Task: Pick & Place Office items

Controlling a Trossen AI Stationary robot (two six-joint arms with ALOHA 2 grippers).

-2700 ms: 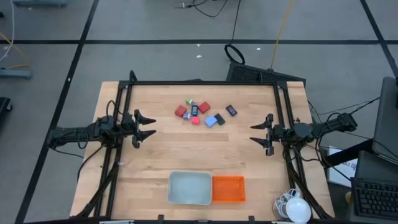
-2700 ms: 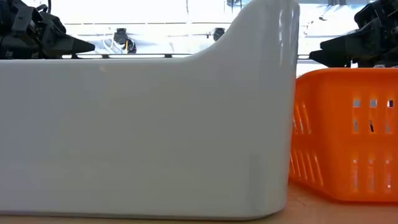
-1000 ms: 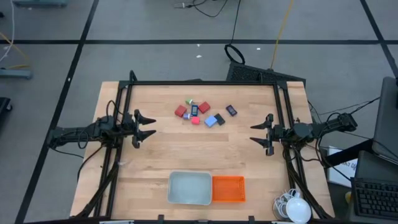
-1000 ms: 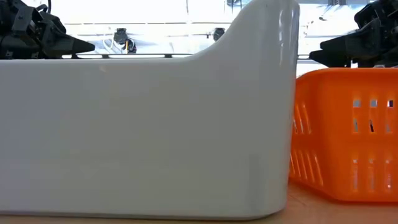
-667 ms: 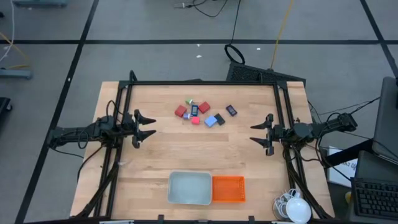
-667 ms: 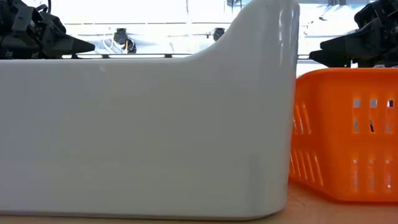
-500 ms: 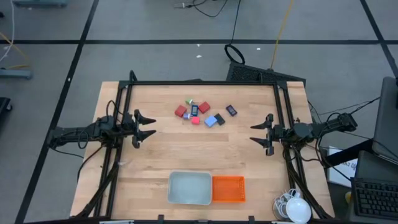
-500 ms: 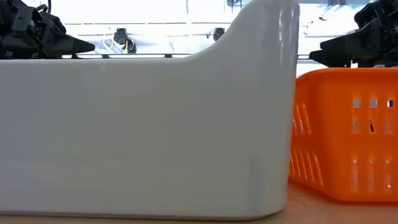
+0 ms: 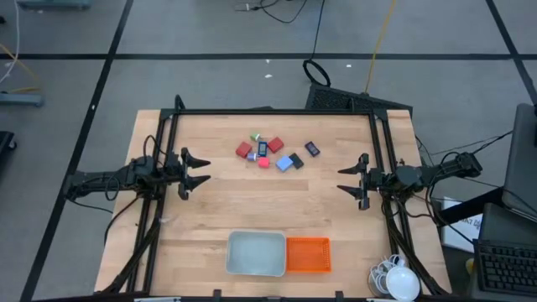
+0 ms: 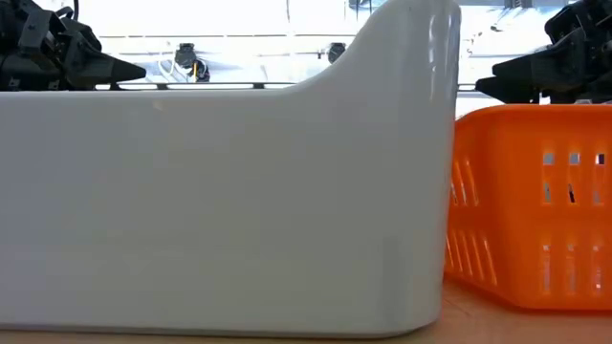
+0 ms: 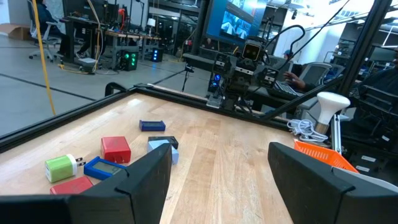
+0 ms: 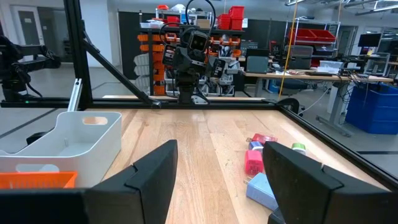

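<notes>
The office items lie in a cluster on the wooden table's far middle: a green block [image 9: 257, 137], two red blocks [image 9: 244, 151] [image 9: 274, 145], a white-blue piece [image 9: 263, 148], a pink block [image 9: 263, 163], a blue block [image 9: 289, 163] and two black flat pieces [image 9: 297, 158] [image 9: 311, 148]. My left gripper [image 9: 201, 170] is open and empty at the table's left, its fingers pointing at the cluster, which shows in the left wrist view [image 11: 115, 149]. My right gripper [image 9: 344, 179] is open and empty at the right; its wrist view shows the cluster too [image 12: 254, 162].
A grey tray [image 9: 232, 252] and an orange mesh basket [image 9: 289, 255] stand side by side at the near edge; they fill the low view [image 10: 220, 201] [image 10: 535, 210]. A black frame runs along the table's sides. A white round object with cables [image 9: 398, 281] sits at the near right corner.
</notes>
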